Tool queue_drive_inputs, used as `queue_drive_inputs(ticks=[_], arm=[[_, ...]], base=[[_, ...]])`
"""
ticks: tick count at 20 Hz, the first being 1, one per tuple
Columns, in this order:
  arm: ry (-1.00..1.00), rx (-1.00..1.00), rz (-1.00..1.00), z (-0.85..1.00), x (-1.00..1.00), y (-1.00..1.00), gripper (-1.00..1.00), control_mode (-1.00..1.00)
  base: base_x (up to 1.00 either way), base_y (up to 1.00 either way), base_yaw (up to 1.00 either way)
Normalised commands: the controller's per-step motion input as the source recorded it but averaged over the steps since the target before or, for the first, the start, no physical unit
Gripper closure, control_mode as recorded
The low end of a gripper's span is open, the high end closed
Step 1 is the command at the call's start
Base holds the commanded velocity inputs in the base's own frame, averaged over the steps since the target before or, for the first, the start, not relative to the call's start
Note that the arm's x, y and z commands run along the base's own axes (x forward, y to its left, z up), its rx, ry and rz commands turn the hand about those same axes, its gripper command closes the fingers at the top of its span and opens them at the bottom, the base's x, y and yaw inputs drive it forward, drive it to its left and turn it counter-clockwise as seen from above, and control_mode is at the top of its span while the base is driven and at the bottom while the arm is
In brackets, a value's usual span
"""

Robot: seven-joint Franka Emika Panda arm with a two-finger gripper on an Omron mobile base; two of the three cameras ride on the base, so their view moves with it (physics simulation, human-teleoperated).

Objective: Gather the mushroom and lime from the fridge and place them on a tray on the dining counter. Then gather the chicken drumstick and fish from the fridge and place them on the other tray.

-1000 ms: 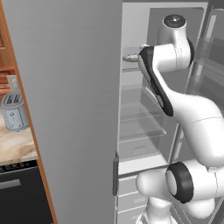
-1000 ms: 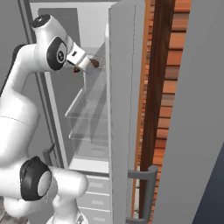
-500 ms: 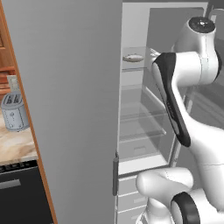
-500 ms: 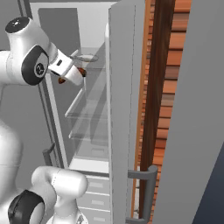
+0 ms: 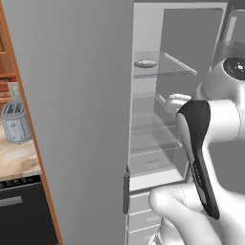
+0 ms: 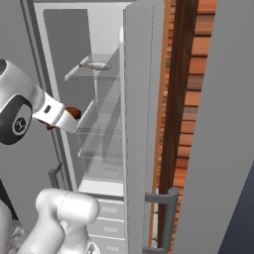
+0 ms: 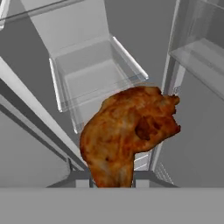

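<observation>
Reddish-brown chicken drumstick [image 7: 129,131] sits pinched in my narrow two-finger gripper [image 6: 63,119], just outside the open grey fridge [image 5: 162,119]. A pale fish [image 5: 145,62] lies on the top glass shelf. I judge: withdraw slowly, clear the door edge, keep the clamp firm.

The tool's [image 7: 113,181] fingertips show on either side of the chicken drumstick [image 7: 129,133], whose lower end the hand view's bottom cuts off. Above the tool, the flat item [image 5: 145,62] on the fridge's [image 5: 86,119] top shelf is a pale fish.
</observation>
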Motion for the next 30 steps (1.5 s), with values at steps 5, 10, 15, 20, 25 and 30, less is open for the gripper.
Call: queue_drive_inputs(ticks=[5,10,15,20,25,30], arm=[[0.02,-0.03,0.01,-0.54,-0.41,0.15,1.0,-1.0],[0.02,-0.02,0.0,-0.14,-0.04,0.0,1.0,-1.0],[0.0,0.0,0.0,0.0,0.0,0.0,1.0,-1.0],[0.0,0.0,0.0,0.0,0.0,0.0,1.0,-1.0],[0.0,0.0,0.0,0.0,0.0,0.0,1.0,1.0],[0.0,0.0,0.0,0.0,0.0,0.0,1.0,1.0]], base=[[0.0,0.0,0.0],[0.0,0.0,0.0],[0.0,0.0,0.0],[0.0,0.0,0.0],[-0.14,0.0,0.0],[-0.65,0.05,0.02]])
